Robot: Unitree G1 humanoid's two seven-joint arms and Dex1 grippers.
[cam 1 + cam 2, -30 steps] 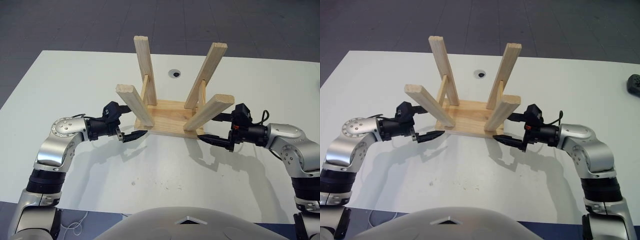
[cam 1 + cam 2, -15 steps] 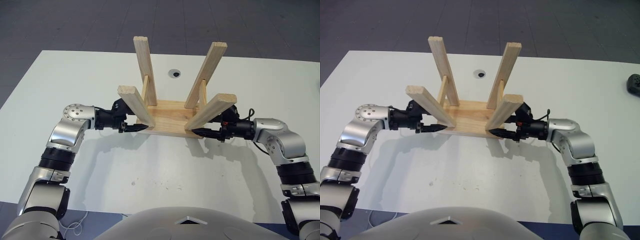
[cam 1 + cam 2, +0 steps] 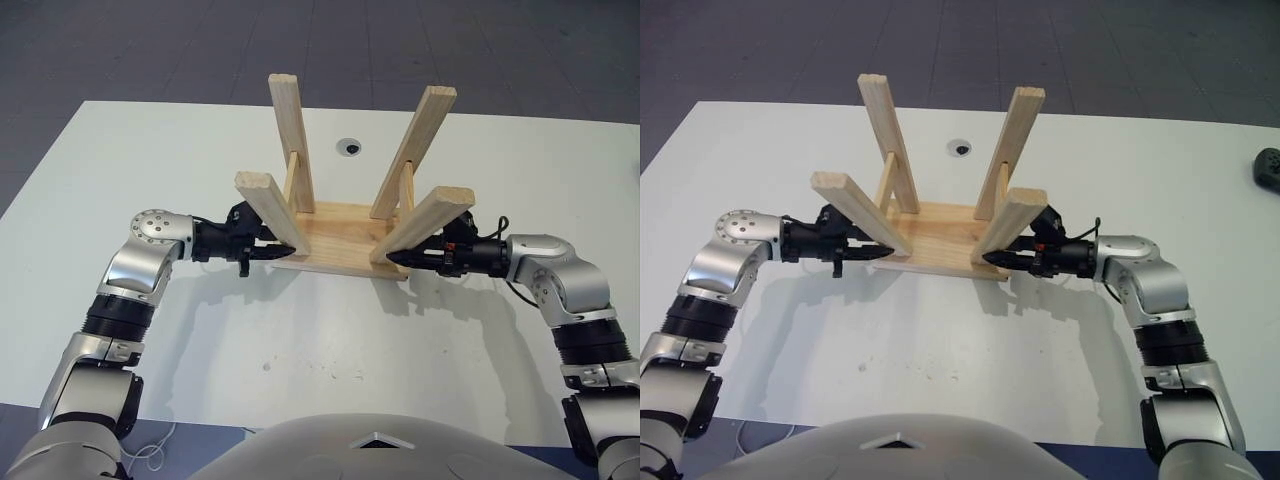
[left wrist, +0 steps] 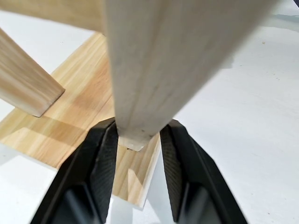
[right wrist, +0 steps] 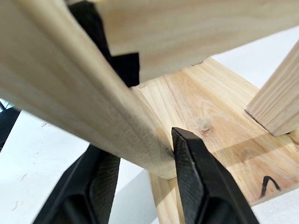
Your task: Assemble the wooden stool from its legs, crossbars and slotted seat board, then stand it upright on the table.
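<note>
On the white table (image 3: pixel 150 150) one upturned stool (image 3: pixel 340 238) points four legs (image 3: pixel 288 130) up, left gripper (image 3: pixel 272 252) clamping the near left leg (image 3: pixel 268 210), right gripper (image 3: pixel 400 256) the near right leg (image 3: pixel 425 222).

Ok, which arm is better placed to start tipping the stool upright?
Marginally the left. The left tool grips the near-left leg squarely, centred, right at the seat board; the right tool takes the near-right leg at a slant. The flip likely needs both.

unvarnished-looking wood stool (image 3: pixel 340 236); matt table (image 3: pixel 150 160)
</note>
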